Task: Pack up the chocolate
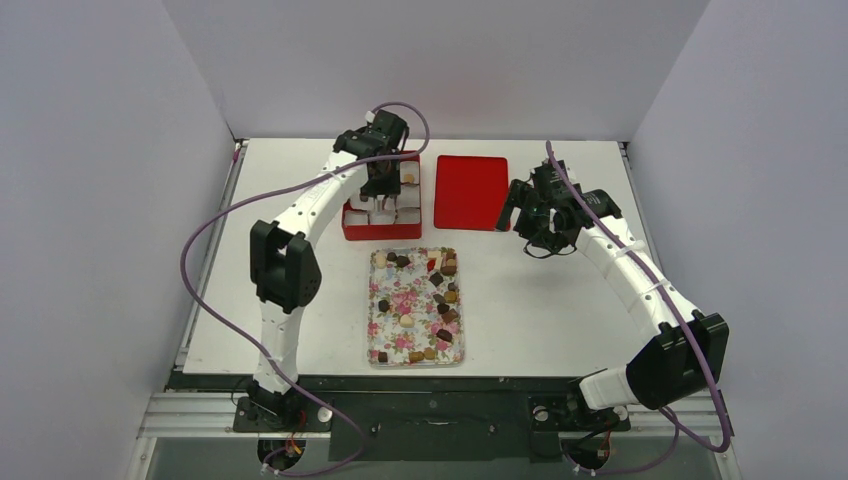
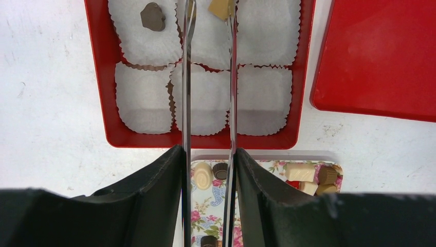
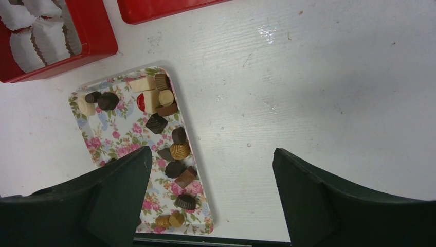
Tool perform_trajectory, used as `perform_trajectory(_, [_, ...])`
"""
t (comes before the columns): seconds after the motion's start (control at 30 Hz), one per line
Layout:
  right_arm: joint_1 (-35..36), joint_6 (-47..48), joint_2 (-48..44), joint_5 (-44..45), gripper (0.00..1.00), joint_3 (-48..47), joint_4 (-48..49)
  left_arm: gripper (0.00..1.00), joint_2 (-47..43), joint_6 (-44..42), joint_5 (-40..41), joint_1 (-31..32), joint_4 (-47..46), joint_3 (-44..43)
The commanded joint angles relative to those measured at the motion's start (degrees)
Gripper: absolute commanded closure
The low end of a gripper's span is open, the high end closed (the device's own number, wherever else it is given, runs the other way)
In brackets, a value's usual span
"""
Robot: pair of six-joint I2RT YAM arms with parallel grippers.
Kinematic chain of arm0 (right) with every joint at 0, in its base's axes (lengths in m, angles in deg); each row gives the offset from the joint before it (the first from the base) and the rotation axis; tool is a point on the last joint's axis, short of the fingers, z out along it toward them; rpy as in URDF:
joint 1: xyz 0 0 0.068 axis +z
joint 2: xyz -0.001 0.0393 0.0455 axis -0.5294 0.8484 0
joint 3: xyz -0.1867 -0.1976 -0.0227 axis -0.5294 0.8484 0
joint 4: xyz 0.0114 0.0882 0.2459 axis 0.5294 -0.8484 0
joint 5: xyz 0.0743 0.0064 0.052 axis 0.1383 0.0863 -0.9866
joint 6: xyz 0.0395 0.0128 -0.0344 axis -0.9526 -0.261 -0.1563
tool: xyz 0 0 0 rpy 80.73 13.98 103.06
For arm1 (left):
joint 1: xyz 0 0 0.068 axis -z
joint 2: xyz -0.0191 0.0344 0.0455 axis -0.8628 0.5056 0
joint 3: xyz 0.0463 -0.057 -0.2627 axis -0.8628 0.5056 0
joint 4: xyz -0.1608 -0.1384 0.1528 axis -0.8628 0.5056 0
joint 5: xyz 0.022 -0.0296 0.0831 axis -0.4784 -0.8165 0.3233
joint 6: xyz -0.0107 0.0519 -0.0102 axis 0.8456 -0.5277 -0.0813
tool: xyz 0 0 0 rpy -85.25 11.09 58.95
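The chocolate (image 1: 443, 290) lies scattered on a floral tray (image 1: 398, 300), mostly along its right side; the right wrist view shows brown, dark and cream pieces (image 3: 164, 108). My left gripper (image 1: 385, 205) hangs over the red box (image 1: 350, 228), its long metal blades (image 2: 211, 15) apart. A cream piece (image 2: 220, 7) sits between the blade tips in the box's middle paper cup, with a gap on its left side. A dark piece (image 2: 153, 16) rests in the neighbouring cup. My right gripper (image 1: 530, 225) hovers open and empty over the table, right of the tray (image 3: 115, 139).
The red lid (image 1: 472, 192) lies flat to the right of the box. White paper cups (image 2: 144, 98) fill the box's compartments. The tray's near end reaches close to the table's front edge. White walls enclose the table on three sides.
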Motion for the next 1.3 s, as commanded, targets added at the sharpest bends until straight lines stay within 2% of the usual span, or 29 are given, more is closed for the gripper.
perform_trajectory(0.0, [-0.39,0.69,-1.27,0.21,0.17,-1.97,0.38,0.63,-6.12,-0.84,-0.10,-0.17,1.11,-2.54])
perform_trajectory(0.33, [-0.35,0.77,-0.31,0.49,0.17,-3.09,0.46,0.63,-19.37,0.06,-0.37,4.66,3.08,6.82])
perform_trajectory(0.6, [-0.20,0.66,-0.66,0.89,0.17,-2.49,0.56,0.63,-30.53,4.42,-0.38,15.88,5.41,21.66])
perform_trajectory(0.9, [0.60,-0.08,-1.88,1.05,0.17,0.60,1.74,0.63,-39.84,10.41,-4.28,25.74,6.85,35.63])
perform_trajectory(1.27, [3.23,-1.18,-3.02,1.89,0.17,2.86,2.38,0.63,-46.28,14.90,-5.71,32.66,13.37,42.11])
